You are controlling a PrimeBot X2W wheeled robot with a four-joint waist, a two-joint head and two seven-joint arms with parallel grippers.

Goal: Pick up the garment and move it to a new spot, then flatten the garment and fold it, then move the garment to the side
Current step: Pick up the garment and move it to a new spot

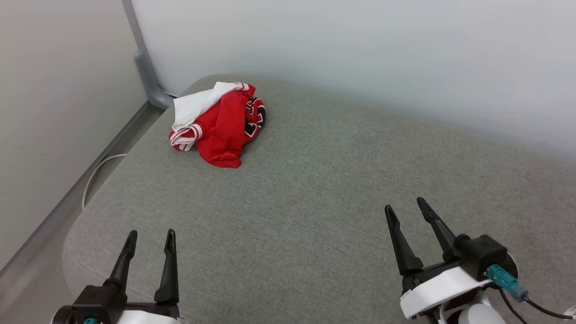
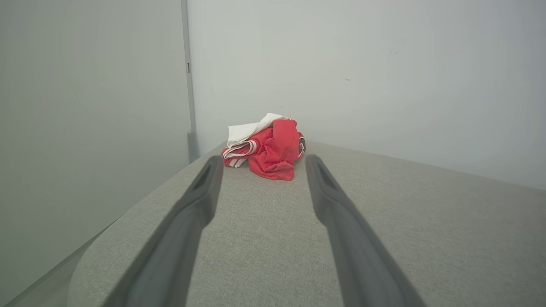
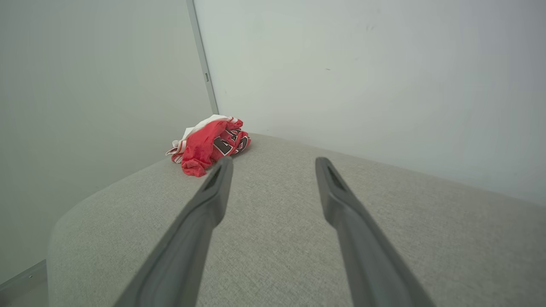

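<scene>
Both wide open and empty: left gripper [image 1: 151, 234] at seven o'clock, right gripper [image 1: 405, 205] at five.
Crumpled shirt [image 1: 216, 123] lies at eleven o'clock on the grey cushion [image 1: 315, 180], close to its far corner, well apart from both. Pinching one loose fold there could lift only a sleeve, or nudge the heap off the edge.

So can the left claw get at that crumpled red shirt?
Probably yes: the left claw is open, and only bare grey cushion lies between it and the shirt, though it may be a stretch.
</scene>
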